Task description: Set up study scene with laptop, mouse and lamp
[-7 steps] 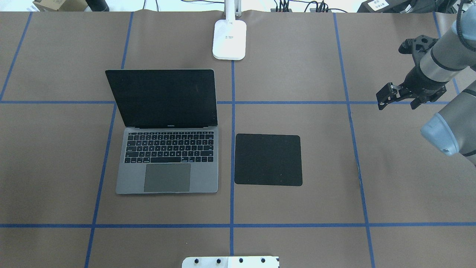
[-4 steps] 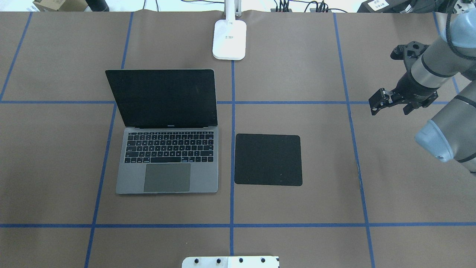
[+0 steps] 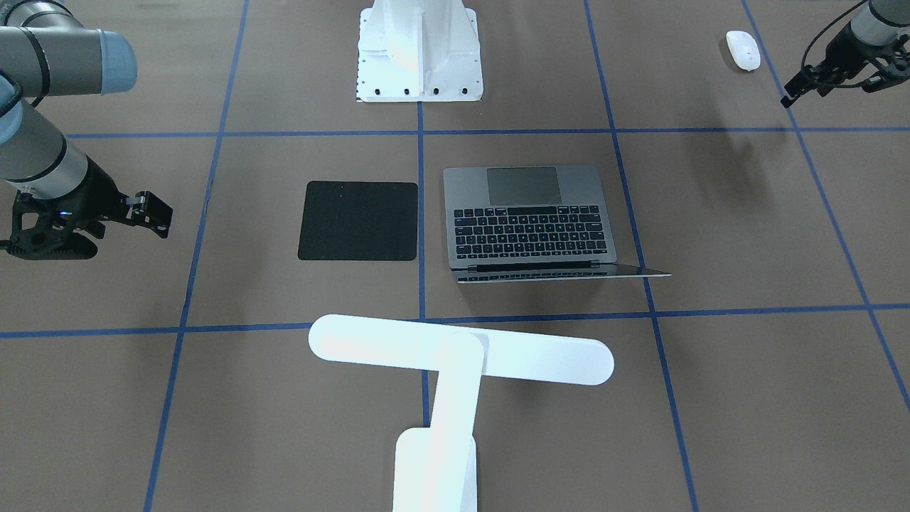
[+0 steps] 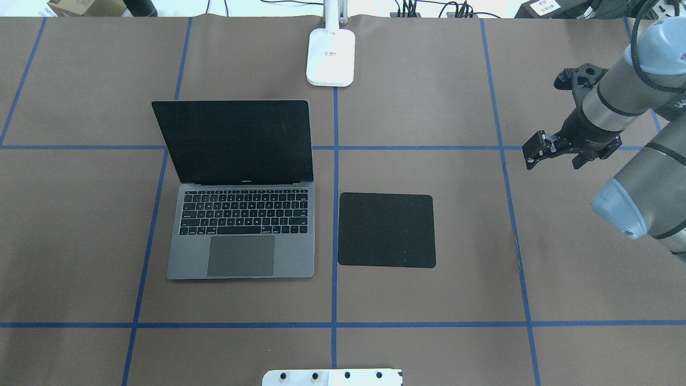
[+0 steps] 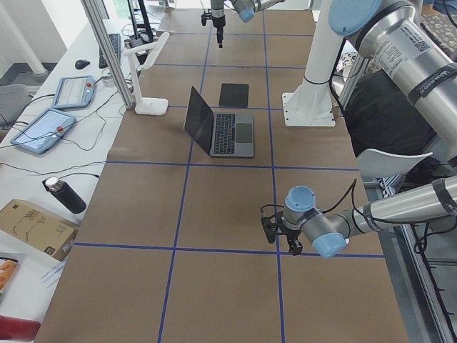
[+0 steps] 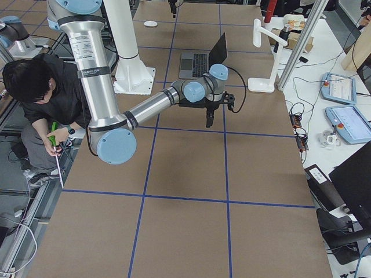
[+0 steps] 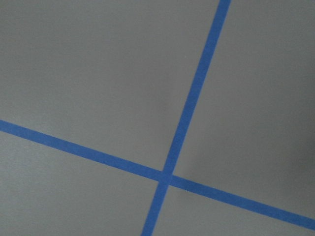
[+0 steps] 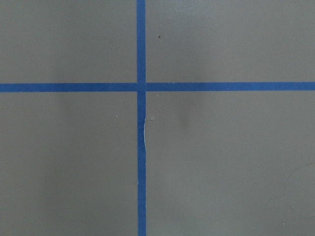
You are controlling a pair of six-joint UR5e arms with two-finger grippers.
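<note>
Toward the left end of the table [image 3: 718,235], the left gripper [image 3: 788,100] hung with its fingers wide open, grasping nothing, near the mouse [image 3: 743,50] but clear of it. The right gripper [image 4: 529,156] hovered above the tabletop, touching nothing; how far it stood open could not be determined. The laptop [image 4: 241,214] stood open, dark-screened, with a black pad [image 4: 386,229] just beside it. The lamp [image 4: 330,56] stood behind them; print on its base and below the laptop screen was illegible.

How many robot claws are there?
2. The right gripper hangs over the table, off to the side of the black pad. The left gripper hangs at the other end, close to the mouse. None seems hidden.
</note>
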